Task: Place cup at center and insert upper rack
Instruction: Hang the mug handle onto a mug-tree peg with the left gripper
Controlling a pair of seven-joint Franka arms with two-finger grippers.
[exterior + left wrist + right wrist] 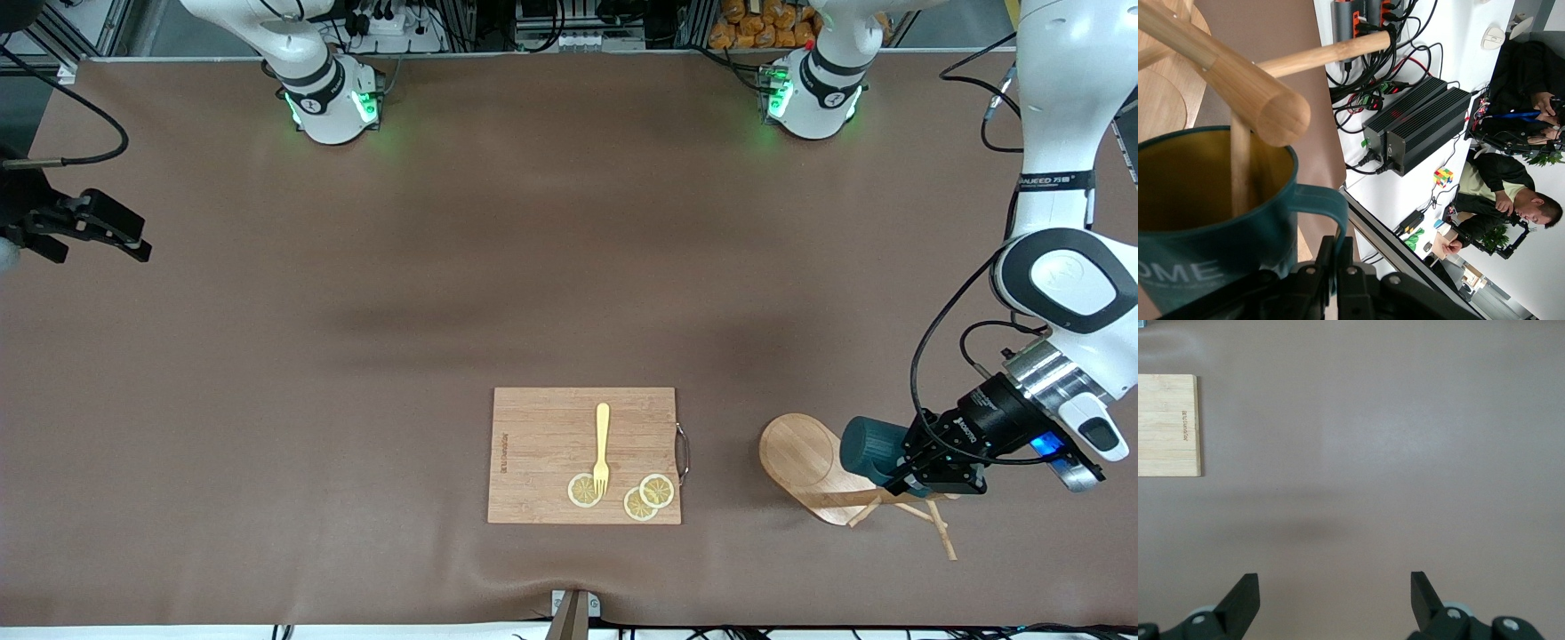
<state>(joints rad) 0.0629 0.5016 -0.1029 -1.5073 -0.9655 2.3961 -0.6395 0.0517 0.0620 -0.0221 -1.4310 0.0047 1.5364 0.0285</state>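
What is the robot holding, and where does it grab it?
The left gripper holds the cup by its handle. The right gripper is open and empty.

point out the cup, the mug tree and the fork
cup [867, 449], front view, on its teal side wall
mug tree [800, 453], front view, on its oval base
fork [602, 444], front view, on its yellow handle

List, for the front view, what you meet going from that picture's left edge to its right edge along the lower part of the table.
Cutting board → fork → lemon slices → mug tree's oval base → cup → left gripper, shut on the cup's handle. The right gripper waits open, higher up at that picture's left edge.
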